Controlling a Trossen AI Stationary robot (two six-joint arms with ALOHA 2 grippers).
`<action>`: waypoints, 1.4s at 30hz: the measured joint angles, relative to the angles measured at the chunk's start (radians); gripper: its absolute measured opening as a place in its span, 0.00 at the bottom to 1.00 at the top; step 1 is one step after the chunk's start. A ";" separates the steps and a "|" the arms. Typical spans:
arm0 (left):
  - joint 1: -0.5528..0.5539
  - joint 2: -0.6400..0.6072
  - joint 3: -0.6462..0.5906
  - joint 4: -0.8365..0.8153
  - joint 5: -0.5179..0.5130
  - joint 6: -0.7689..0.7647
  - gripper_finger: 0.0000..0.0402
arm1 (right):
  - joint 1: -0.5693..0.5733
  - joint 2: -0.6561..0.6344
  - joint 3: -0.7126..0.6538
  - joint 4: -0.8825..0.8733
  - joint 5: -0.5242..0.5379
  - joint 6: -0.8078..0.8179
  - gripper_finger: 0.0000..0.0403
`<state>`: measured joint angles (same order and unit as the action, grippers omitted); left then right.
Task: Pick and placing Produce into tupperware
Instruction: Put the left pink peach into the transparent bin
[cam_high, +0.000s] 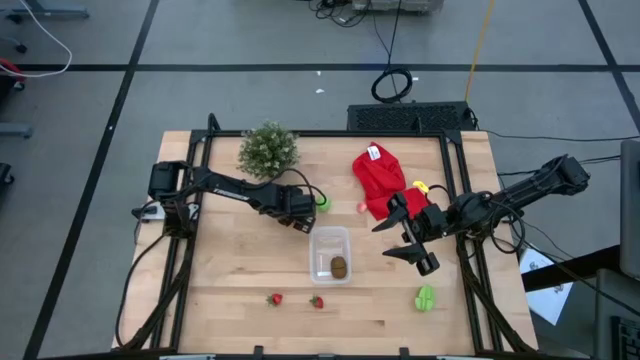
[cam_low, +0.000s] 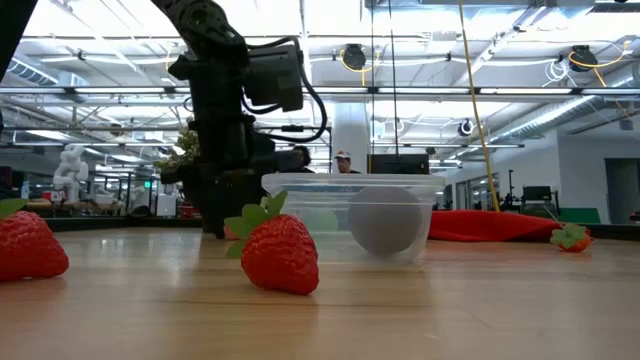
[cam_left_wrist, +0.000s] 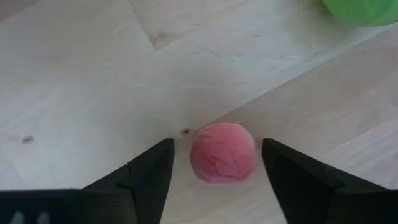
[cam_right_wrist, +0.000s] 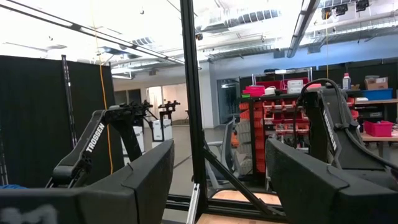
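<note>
On right-wrist-view arm (cam_right_wrist: 93, 146): "TROSSEN" lettering, white.

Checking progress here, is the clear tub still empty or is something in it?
Not empty: the tupperware holds a brown oval; two strawberries lie outside on the table.

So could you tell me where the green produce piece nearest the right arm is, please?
In the high view, the green piece lies on the table's right front area, just in front of the right claw and right of the tupperware.
</note>
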<state>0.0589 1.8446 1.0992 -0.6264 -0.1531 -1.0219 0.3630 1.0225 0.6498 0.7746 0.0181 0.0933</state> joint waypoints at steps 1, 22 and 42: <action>0.000 0.000 0.000 -0.001 -0.001 0.002 0.57 | 0.000 0.000 0.000 0.000 0.000 0.000 0.60; -0.058 -0.052 0.123 -0.146 0.028 -0.007 0.27 | 0.000 0.000 0.000 0.003 0.000 0.000 0.60; -0.291 -0.030 0.316 -0.074 -0.020 -0.107 0.28 | 0.012 0.000 0.000 0.045 0.000 0.000 0.60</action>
<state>-0.2316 1.8148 1.4155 -0.7001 -0.1729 -1.1290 0.3752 1.0229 0.6498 0.8199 0.0177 0.0933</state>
